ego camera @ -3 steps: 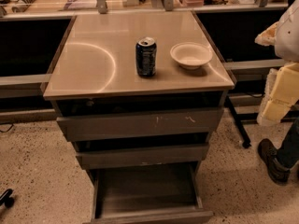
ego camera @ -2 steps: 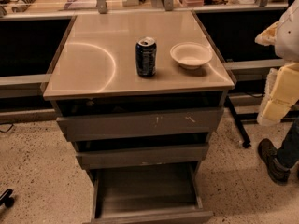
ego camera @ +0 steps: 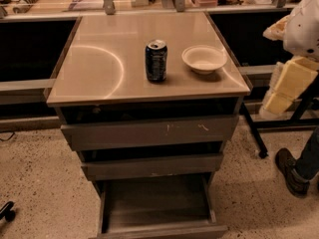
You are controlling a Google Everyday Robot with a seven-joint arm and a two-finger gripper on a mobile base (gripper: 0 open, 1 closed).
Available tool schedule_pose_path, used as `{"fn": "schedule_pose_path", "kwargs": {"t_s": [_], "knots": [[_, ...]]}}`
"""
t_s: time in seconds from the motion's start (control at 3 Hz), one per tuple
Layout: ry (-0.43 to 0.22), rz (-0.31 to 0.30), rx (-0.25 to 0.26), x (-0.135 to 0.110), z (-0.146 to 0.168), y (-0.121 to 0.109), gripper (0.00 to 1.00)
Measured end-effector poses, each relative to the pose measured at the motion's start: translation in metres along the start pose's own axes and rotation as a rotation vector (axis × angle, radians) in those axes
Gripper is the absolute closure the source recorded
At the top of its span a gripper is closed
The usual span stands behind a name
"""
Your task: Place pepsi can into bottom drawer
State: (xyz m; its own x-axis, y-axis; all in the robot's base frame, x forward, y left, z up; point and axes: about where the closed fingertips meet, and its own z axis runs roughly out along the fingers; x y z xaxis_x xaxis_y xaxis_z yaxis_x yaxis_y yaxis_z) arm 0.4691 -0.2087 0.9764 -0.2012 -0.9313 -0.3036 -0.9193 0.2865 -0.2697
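The pepsi can (ego camera: 156,60) stands upright on the cabinet top (ego camera: 99,68), near the middle, dark blue with a silver rim. The bottom drawer (ego camera: 159,203) is pulled out below the other two drawers, and its tray shows nothing inside. My gripper (ego camera: 281,91) shows as pale cream parts at the right edge, beside the cabinet's right side and well apart from the can. It holds nothing that I can see.
A cream-white bowl (ego camera: 204,59) sits on the top just right of the can. The top drawer front (ego camera: 149,132) has pale scratch marks; the middle drawer (ego camera: 152,166) is slightly out. A person's shoe (ego camera: 291,171) and a dark stand leg (ego camera: 254,133) are on the floor at right.
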Motion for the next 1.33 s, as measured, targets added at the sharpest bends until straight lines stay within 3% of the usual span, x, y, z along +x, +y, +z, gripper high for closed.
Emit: {"fn": "schedule_pose_path", "kwargs": {"t_s": [0.67, 1.33], "knots": [[-0.206, 0.052, 0.046, -0.048, 0.052, -0.069, 0.0], [-0.341, 0.026, 0.087, -0.12, 0.105, -0.139, 0.0]]}}
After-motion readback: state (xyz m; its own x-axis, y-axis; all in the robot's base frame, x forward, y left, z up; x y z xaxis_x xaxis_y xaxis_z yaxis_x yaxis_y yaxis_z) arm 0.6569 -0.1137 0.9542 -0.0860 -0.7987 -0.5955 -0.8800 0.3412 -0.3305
